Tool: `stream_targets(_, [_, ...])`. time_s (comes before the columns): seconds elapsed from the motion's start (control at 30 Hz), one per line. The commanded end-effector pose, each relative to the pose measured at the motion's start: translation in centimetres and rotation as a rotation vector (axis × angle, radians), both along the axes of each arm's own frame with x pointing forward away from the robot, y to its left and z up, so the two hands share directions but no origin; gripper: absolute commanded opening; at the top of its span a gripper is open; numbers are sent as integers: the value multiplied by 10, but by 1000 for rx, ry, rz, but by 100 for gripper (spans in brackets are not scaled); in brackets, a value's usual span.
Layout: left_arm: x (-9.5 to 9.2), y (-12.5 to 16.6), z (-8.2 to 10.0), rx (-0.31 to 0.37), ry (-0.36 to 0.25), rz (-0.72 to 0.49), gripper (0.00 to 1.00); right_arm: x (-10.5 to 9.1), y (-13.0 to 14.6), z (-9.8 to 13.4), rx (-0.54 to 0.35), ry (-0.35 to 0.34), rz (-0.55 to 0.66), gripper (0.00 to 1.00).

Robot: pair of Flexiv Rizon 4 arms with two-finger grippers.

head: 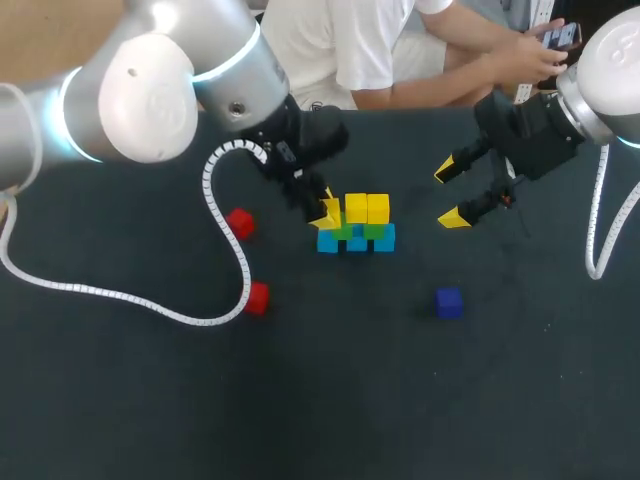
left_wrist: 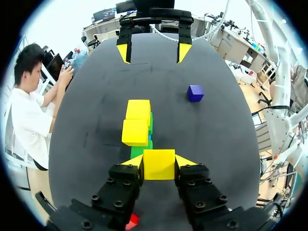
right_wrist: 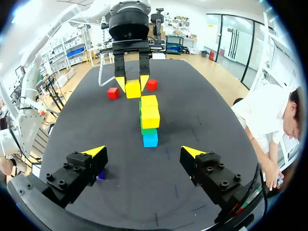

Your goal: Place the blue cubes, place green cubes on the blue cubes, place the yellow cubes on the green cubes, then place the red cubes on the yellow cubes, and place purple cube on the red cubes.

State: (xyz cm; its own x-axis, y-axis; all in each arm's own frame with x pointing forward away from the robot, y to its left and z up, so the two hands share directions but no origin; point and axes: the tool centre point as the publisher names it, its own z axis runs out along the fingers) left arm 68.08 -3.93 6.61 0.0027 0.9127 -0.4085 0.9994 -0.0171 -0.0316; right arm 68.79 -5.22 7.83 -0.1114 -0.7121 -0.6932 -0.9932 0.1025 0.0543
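Observation:
A block stack stands mid-table: blue cubes [head: 384, 239] at the base, green cubes [head: 375, 230] on them, two yellow cubes [head: 367, 208] on top. My left gripper [head: 326, 213] is shut on a third yellow cube [left_wrist: 159, 164] at the stack's left end, just over a green cube [left_wrist: 139, 150]. My right gripper [head: 450, 195] hangs open and empty to the stack's right; in its own view the gripper [right_wrist: 144, 152] faces the stack's blue cube [right_wrist: 150, 139]. Two red cubes [head: 240, 222] [head: 257, 298] lie to the left. The purple cube [head: 449, 302] lies front right.
The left arm's white cable [head: 232, 240] loops over the black table [head: 120, 400] past both red cubes. A person sits beyond the far edge, not reaching over the table.

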Motion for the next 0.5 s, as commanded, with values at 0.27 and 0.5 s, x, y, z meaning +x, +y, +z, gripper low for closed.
stream_targets(0.27, [15, -1, 2, 21, 6, -24, 0, 0, 0, 0, 1, -2, 0, 100])
stream_targets(0.5, [16, -6, -3, 32, 20, -37, 0, 0, 0, 0, 1, -2, 0, 100])
